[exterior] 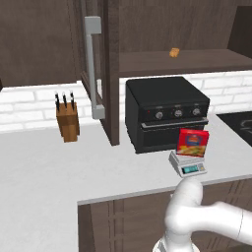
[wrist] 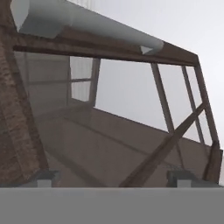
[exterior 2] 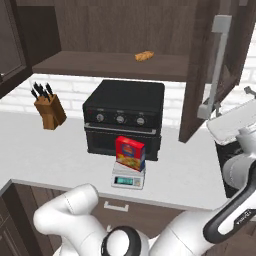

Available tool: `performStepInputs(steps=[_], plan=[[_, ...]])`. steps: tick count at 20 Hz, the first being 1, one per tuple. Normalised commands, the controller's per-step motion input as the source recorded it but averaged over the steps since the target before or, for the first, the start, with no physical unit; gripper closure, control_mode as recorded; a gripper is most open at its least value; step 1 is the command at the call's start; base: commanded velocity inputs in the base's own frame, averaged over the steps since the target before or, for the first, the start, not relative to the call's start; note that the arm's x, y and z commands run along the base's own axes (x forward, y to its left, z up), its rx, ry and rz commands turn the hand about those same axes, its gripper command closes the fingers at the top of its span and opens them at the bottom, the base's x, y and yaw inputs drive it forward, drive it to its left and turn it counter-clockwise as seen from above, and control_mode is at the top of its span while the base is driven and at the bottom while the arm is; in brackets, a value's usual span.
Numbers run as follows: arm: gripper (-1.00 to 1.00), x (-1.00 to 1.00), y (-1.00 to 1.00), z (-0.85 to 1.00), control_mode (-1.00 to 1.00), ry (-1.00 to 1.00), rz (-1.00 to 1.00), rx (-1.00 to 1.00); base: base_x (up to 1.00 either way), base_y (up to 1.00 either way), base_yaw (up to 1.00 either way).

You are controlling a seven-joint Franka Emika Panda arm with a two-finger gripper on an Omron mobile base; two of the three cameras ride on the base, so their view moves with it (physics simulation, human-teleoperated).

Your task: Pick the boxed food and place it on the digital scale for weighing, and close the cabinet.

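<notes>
The boxed food [exterior: 193, 142] [exterior 2: 130, 153], red front with a yellow picture, stands upright on the small light-grey digital scale [exterior: 193, 170] [exterior 2: 127, 180] in front of the oven. The cabinet's right glass door [exterior 2: 197, 65] hangs open with its grey bar handle [exterior 2: 218, 65]. My white hand [exterior 2: 232, 122] sits just right of that door's lower end. In the hand view the gripper [wrist: 113, 179] is open, its fingertips [wrist: 43, 177] wide apart with nothing between them, close to the glass pane [wrist: 131, 96] below the handle [wrist: 87, 24].
The cabinet's left door [exterior: 110, 69] also stands open, with its handle [exterior: 92, 64] facing out over the counter. A black oven [exterior: 165, 113] sits behind the scale. A knife block [exterior: 68, 123] stands to the left, and a tiny orange-tan lump [exterior: 174, 52] lies on the cabinet shelf.
</notes>
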Motion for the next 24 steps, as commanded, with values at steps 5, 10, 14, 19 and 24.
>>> performStepInputs(steps=[5,10,14,19,24], plan=[[-1.0,0.11,0.92,0.56,-1.0,0.0,0.0,-0.17,0.0,0.0,0.0],[-1.0,0.58,0.82,0.24,-1.0,0.13,-0.04,-0.15,0.0,0.0,0.0],[-1.0,0.8,0.52,0.12,-1.0,0.18,-0.13,-0.14,0.0,0.0,0.0],[-1.0,0.88,0.29,0.06,-1.0,0.17,-0.15,-0.11,0.0,0.0,0.0],[-1.0,0.97,0.16,0.0,-1.0,0.17,-0.13,-0.07,0.0,0.0,0.0]])
